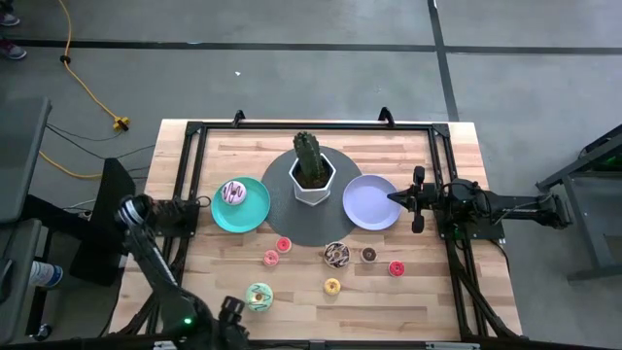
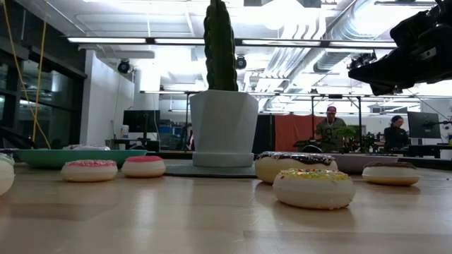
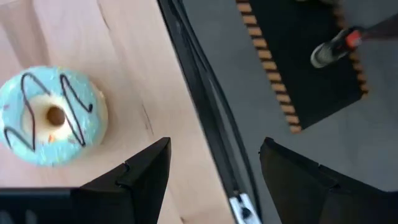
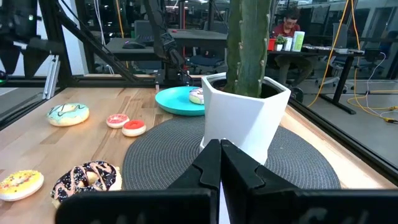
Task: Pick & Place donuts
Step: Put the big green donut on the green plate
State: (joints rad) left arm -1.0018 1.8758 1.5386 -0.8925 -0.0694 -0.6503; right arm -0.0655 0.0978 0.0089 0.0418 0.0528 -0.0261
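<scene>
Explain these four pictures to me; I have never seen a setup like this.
This is a robot with two dark arms at a wooden table, each ending in a two-finger hand. One picture looks straight down, one looks level across the tabletop, and two come from cameras on the wrists. The left hand is open and empty, near the table's front edge by a mint-green donut. The right hand is shut and empty, beside the lavender plate. In the middle a cactus stands in a white pot on a dark round mat. A pink donut already lies on the teal plate. Six more toy donuts, including a chocolate one, lie loose on the wood.
</scene>
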